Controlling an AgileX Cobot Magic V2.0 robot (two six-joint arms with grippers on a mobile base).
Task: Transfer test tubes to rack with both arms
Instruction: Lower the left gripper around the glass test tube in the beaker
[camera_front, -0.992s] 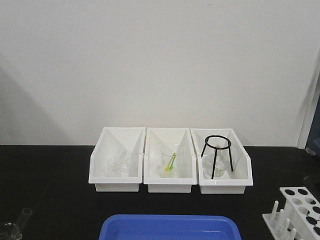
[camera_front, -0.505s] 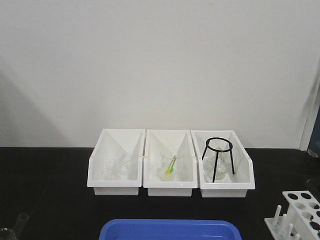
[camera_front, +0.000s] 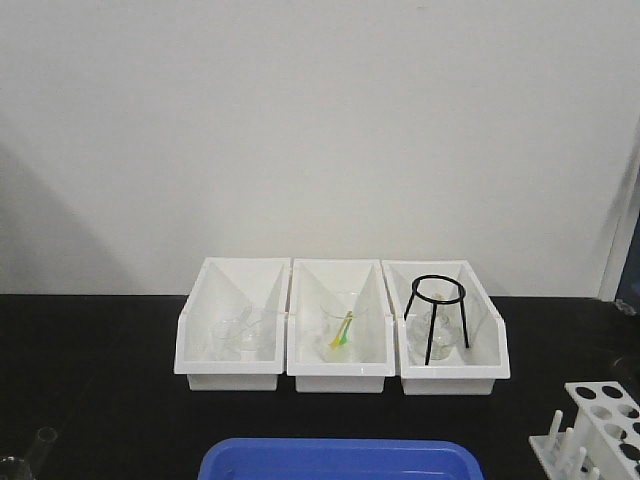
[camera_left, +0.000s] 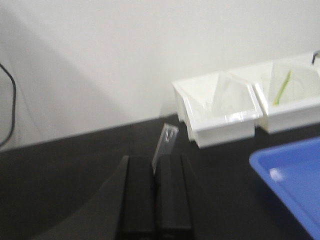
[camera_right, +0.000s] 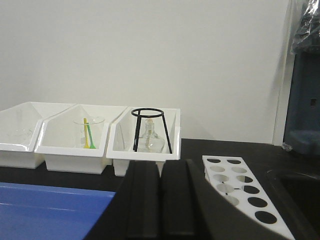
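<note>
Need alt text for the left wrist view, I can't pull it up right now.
The left tool is shut, and a clear test tube sticks up, tilted, from behind its fingers above the black table. Beyond stand white bins; a blue tray edges in at right.

Small white plastic rack (camera_front: 603, 420) cropped by right, bottom edges. Blue plastic tray (camera_front: 335, 460) cut at bottom. Slender clear glass tube (camera_left: 165, 141) blurred, lower part hidden behind black left gripper (camera_left: 156, 160) fingers.
</note>
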